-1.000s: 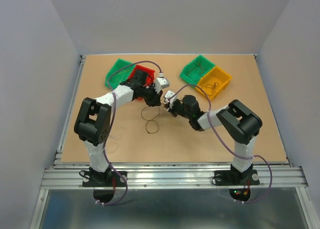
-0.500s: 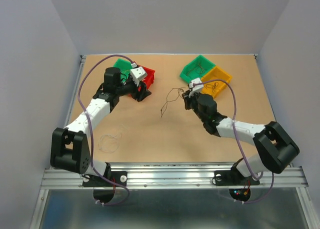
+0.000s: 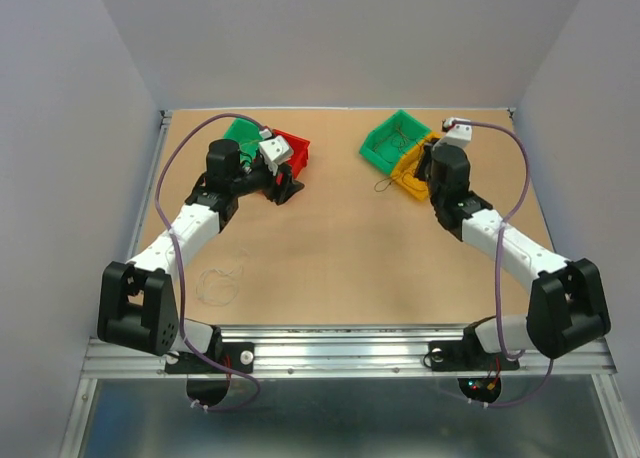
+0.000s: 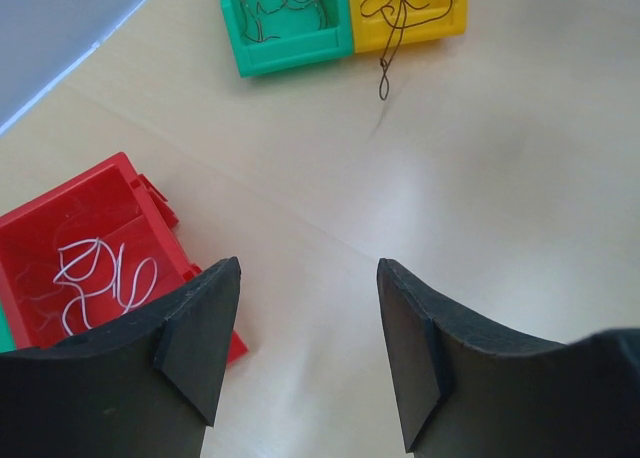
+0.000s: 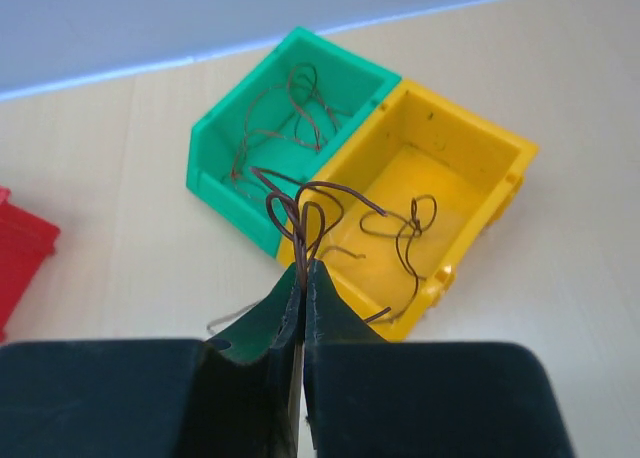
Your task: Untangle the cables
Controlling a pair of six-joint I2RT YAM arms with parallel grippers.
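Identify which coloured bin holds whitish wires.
The red bin: its wires are whitish, whereas the far green bin and yellow bin hold brown ones.

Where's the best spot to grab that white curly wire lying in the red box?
Pinch a single strand at one of the loops of the white wire, coming straight down from above. The red bin has walls that block a sideways approach, and the wire lies spread on its floor.

Overhead view from behind; close wrist views sharing the yellow bin (image 4: 430, 30)
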